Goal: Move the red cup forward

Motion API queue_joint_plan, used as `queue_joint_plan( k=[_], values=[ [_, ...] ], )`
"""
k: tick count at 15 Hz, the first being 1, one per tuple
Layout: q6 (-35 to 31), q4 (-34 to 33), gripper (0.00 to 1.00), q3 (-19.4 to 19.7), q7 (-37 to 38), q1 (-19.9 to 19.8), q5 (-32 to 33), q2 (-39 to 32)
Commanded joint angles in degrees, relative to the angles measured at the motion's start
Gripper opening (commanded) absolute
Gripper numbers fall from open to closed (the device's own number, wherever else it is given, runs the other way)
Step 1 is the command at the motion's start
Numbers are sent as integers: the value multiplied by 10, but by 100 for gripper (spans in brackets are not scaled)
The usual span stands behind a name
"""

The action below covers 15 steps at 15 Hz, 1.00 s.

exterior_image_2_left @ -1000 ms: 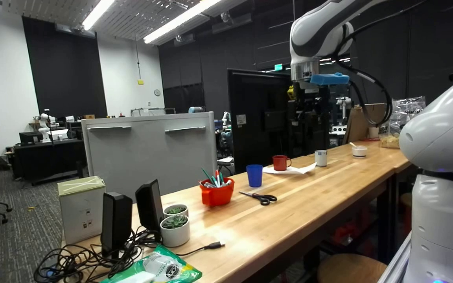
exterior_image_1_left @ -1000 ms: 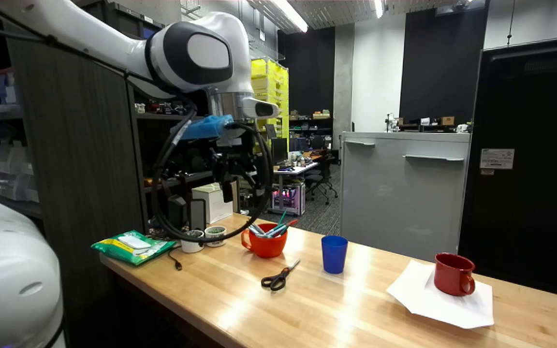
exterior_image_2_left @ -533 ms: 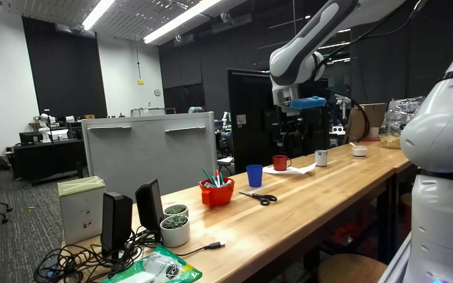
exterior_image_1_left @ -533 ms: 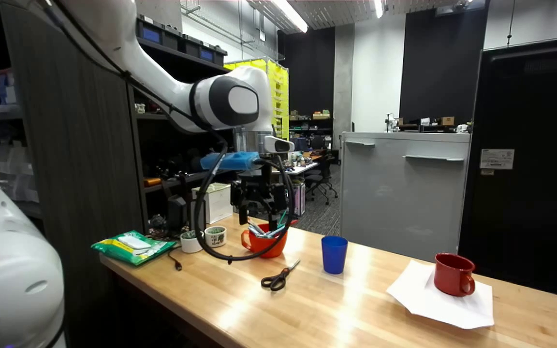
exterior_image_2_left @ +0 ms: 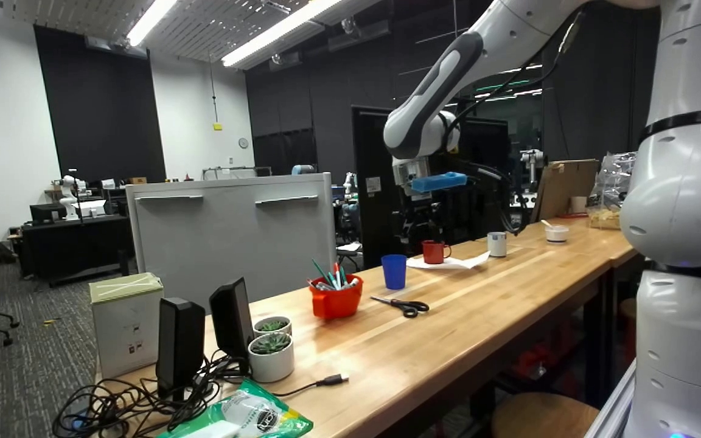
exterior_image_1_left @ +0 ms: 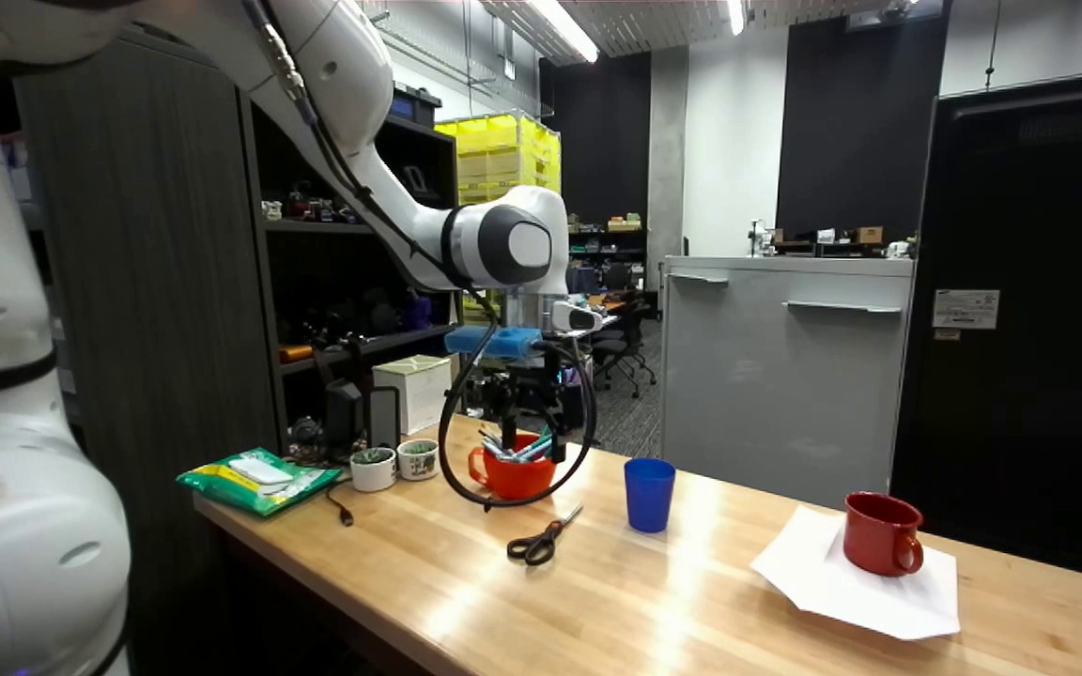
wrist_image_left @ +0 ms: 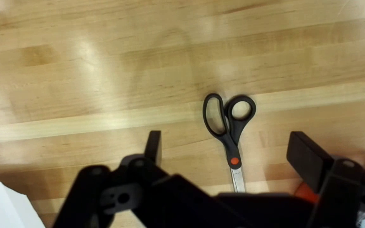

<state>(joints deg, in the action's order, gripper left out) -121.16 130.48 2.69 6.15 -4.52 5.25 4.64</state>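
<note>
- Bench (exterior_image_2_left: 448, 328): flat; sliding could work.
- Claw (wrist_image_left: 227, 147): gaping, empty, above the bench.
- Red cup (exterior_image_2_left: 335, 302): upright on the bench, four o'clock in the wrist view; the claw should shift there before lowering.
- Pens (exterior_image_2_left: 337, 275): inside the red cup; gentle motion seems wise.

Pens (exterior_image_2_left: 336, 280) in the cup (exterior_image_2_left: 336, 303), scissors (wrist_image_left: 229, 144) near it, tumbler (exterior_image_1_left: 649, 498) between cup and mug (exterior_image_1_left: 879, 535), paper (exterior_image_1_left: 851, 599) under mug
</note>
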Motion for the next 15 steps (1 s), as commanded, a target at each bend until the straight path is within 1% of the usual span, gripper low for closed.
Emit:
queue_joint_plan(
  k=[1,5,8,15],
  values=[
    [2,-8,100,2,1,3,0,-8],
    [-5,-9,100,1,-1,5,-6,-15],
    [-31,-5,100,-2,1,10,-23,-29],
    [-103,-21,100,-9,4,26,-47,-86]
  ],
)
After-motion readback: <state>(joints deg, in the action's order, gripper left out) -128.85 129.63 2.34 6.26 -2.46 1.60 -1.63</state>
